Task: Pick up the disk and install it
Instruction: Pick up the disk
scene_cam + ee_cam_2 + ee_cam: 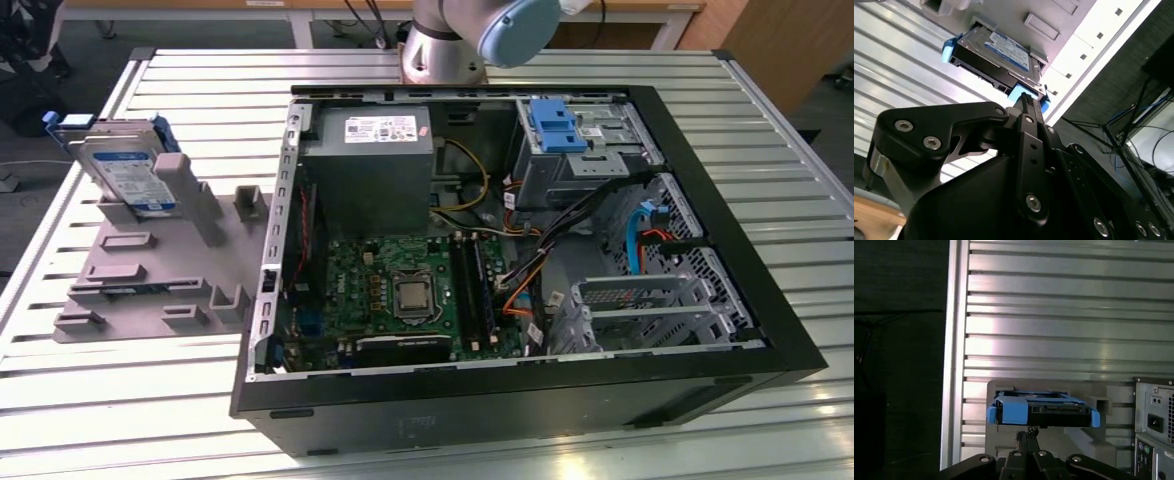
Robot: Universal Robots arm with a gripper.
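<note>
The black pincer (1027, 434), in the first wrist view, has its two fingers pressed together with nothing between them. The tips point at the disk (1041, 409) close ahead; whether they touch it cannot be told. The disk stands on edge, slightly tilted, in a grey holder (134, 270) on the slatted metal bench (200, 70). An open computer case (787, 340) lies beside the holder, toward the exterior view's right.

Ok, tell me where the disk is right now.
The disk stands propped in the grey holder on the slatted table, at the exterior view's left, beside the open computer case.
</note>
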